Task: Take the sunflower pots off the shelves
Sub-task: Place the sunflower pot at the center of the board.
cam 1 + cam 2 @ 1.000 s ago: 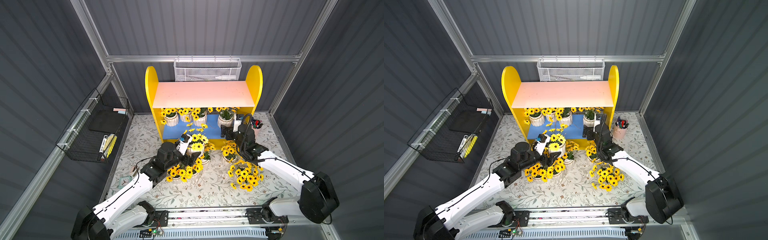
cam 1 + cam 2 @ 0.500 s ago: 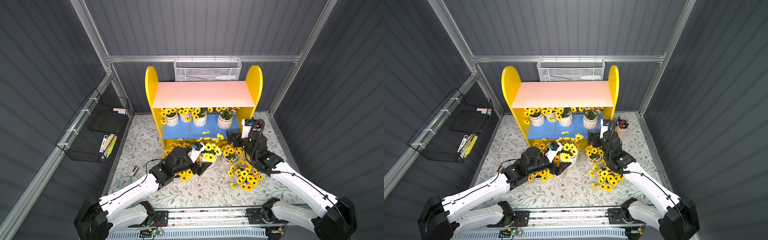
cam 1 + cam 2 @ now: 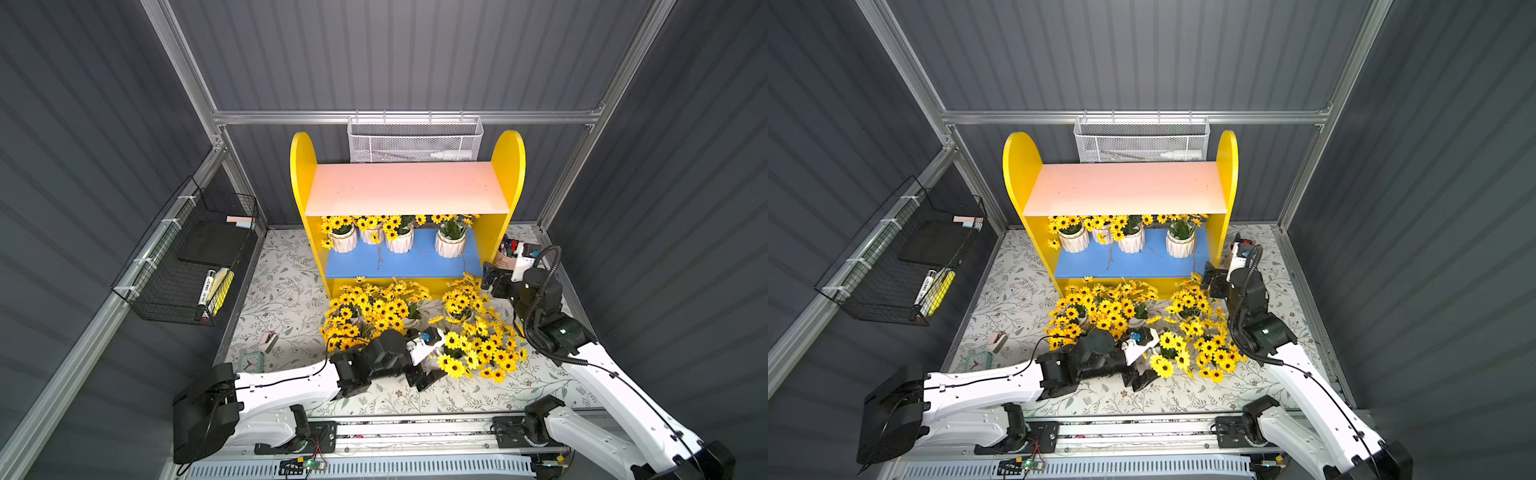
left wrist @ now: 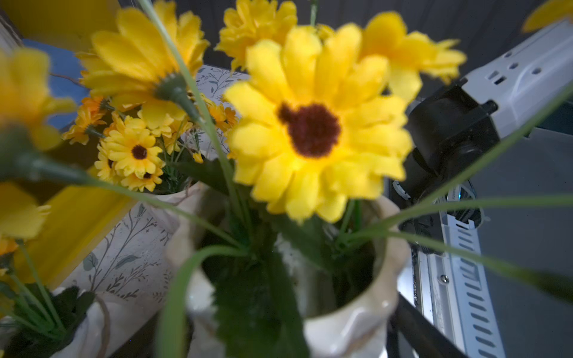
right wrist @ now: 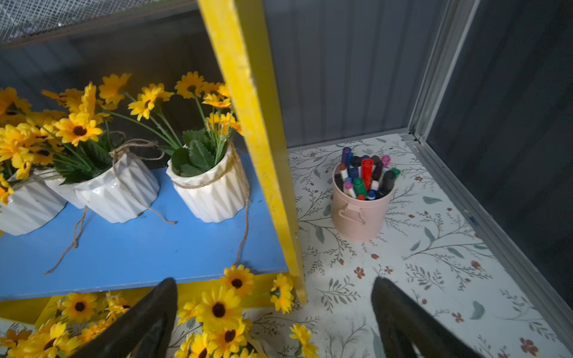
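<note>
White and ribbed, one ceramic sunflower pot [image 4: 356, 316] fills the left wrist view above the floral-papered bench [image 3: 282, 291], a dark jaw of the left gripper [image 3: 426, 376] beside its wall, as the jaws carry it; more pots crowd round it. Farther on, the right gripper [image 5: 274, 280] hangs with jaws wide apart and empty before the yellow wooden shelves [image 3: 509, 166], where four sunflower pots [image 3: 449, 248] stand on the blue lower board [image 3: 399, 264]. Each looks stiff, glaze-slick and breakable under floppy blooms, so grip the ribbed wall below the twine, not the stems.
</note>
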Controlling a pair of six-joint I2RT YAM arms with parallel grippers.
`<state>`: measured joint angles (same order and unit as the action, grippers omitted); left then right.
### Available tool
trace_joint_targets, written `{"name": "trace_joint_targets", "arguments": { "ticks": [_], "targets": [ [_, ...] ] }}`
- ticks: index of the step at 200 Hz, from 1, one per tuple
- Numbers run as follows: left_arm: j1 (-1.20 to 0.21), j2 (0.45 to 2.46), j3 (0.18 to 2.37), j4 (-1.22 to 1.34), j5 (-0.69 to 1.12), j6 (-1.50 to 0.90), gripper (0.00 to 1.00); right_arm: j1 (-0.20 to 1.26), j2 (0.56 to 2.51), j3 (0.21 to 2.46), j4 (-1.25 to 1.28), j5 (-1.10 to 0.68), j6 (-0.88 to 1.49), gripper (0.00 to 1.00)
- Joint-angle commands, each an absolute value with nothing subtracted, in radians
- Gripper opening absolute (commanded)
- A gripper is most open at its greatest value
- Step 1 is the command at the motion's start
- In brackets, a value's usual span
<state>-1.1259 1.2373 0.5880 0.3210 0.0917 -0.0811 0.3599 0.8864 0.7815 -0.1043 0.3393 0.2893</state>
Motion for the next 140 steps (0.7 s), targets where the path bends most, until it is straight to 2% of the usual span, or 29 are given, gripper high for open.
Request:
{"name": "trace_joint_targets", "arguments": {
  "ticks": [1, 71, 140],
  "targets": [
    [-1.155, 1.253, 0.556, 0.458, 0.013, -0.067, 0.0, 0.322, 0.839, 0.77, -0.159, 0.326, 0.307, 0.99],
    [-1.183, 1.435, 0.464, 0.727, -0.037, -0.081, 0.0, 0.298, 0.809, 0.771, -0.186, 0.283, 0.3, 0.99],
    [-1.184, 1.736, 0.431, 1.157, -0.11, -0.046, 0.0, 0.297, 0.81, 0.767, -0.173, 0.26, 0.291, 0.99]
  ]
}}
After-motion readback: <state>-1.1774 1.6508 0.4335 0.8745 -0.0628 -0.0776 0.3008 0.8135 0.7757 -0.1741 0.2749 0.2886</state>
